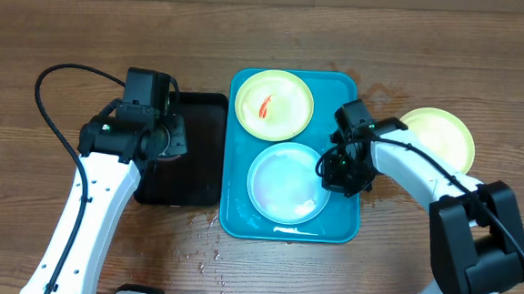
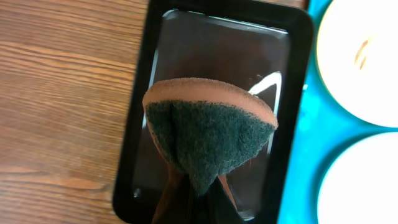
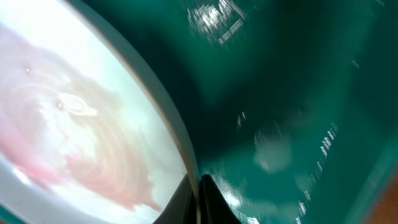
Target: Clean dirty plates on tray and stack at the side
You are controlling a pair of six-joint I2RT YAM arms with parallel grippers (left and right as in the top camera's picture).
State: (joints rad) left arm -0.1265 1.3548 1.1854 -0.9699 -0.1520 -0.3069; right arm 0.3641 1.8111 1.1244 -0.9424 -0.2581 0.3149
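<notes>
Inventory, largest to smallest.

1. Bench [image 1: 69, 26]: brown wood grain. It is bare to the left of both trays and along the far edge. Scattered water drops [image 1: 210, 253] lie on it by the near left corner of the teal tray.

2. Teal tray [image 1: 235, 214]: rectangular, with rounded corners and a raised rim, at the middle of the bench. It holds two plates, one behind the other. Its floor is wet and glossy in my right wrist view.

3. Black tray [image 1: 202, 152]: smaller, just beside the teal tray's left rim and separated by a narrow gap. Its floor is shiny and carries nothing that rests on it.

4. Yellow-green plate [image 1: 287, 117]: in the far half of the teal tray, with a short red smear left of its centre.

5. Pale blue-white plate [image 1: 283, 180]: in the near half of the teal tray, close to the first plate. Up close it shows a pink sauce film.

6. Second yellow-green plate [image 1: 440, 135]: on the bench to the right of the teal tray, apart from it. It looks clean from above.

7. Sponge [image 2: 211, 137]: dark green scouring face with a tan backing. It is pinched in my left tool [image 1: 167, 137], which is closed on it and hangs over the black tray.

8. My right tool [image 1: 338, 170]: down inside the teal tray at the pale plate's right edge, with little room to the tray's right rim. Its tips are drawn together and appear to nip that plate's rim.
</notes>
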